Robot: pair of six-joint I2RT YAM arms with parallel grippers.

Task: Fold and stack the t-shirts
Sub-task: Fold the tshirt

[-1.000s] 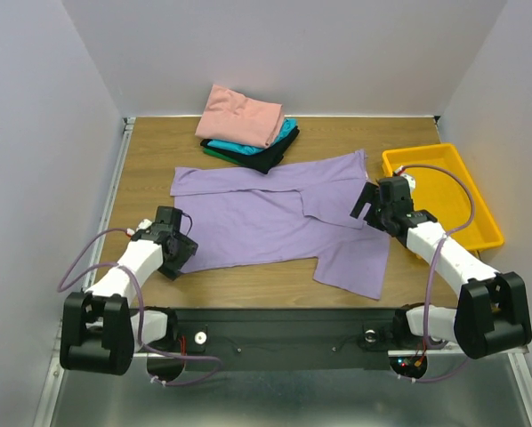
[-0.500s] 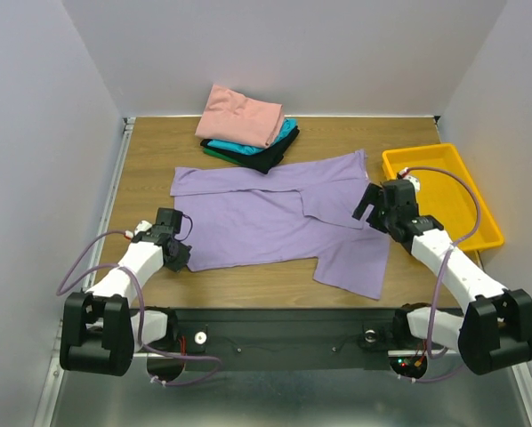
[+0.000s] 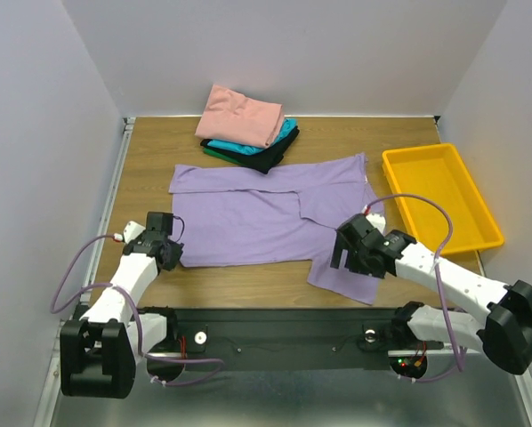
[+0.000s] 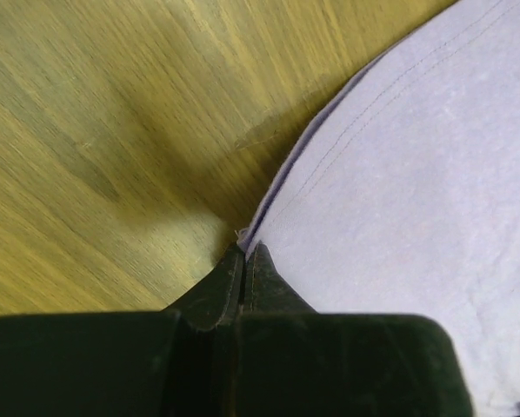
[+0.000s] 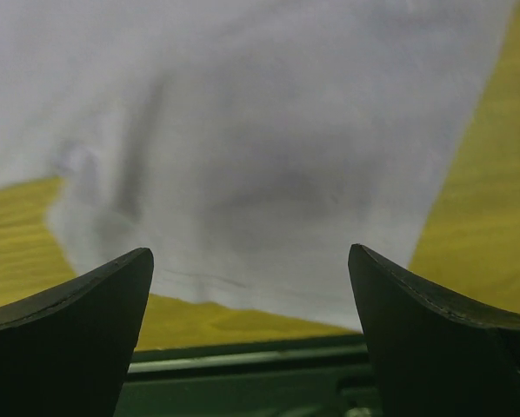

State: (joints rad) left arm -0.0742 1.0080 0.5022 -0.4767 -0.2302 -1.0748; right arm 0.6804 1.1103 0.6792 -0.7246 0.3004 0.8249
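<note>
Roughly mid-task: the purple shirt lay partly folded across the middle of the table, with one flap trailing toward the lower right of the top view. The left gripper was clamped on the shirt's lower-left corner, its jaws pressed together over the hem. That was probably to pin or lift this corner for a fold.

The right gripper sat over the lower-right flap. In the right wrist view its jaws stood wide apart with cloth between and below them and nothing caught. It looked lined up to take the flap's near edge. Whether its tips touched the cloth could not be told.

The stack of folded shirts sat at upper centre, just beyond the purple shirt's far edge: pink on top, with teal, black and green showing under it. The stack was well apart from both grippers. The tray sat at the right, near the shirt's right edge but not touching it.

Nothing lay on the purple shirt itself. The judged risks were that a fold toward the far side could crowd the stack, and that a swing of the right arm could meet the tray.
</note>
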